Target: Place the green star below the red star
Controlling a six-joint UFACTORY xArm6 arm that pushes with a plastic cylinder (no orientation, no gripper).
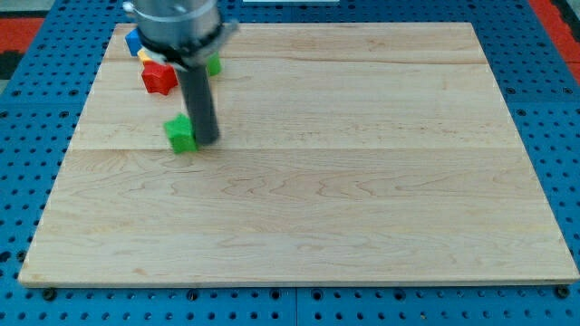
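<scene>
You get bright, even light from overhead across the wooden board [308, 172], with no glare on the grain and only a thin dark shadow under its bottom edge. The picture is low in resolution and soft all over. The arm's grey housing [177, 23] at the board's top left corner is smeared and out of focus, with edges you cannot trace.

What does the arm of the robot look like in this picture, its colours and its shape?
Only the lower part of the arm shows. At the view's top there is a wide, round, grey metallic mount with a dark rim. From it a straight dark grey rod comes down, plain and smooth. My tip is the rod's blunt lower end. No cables or markings are visible.
</scene>
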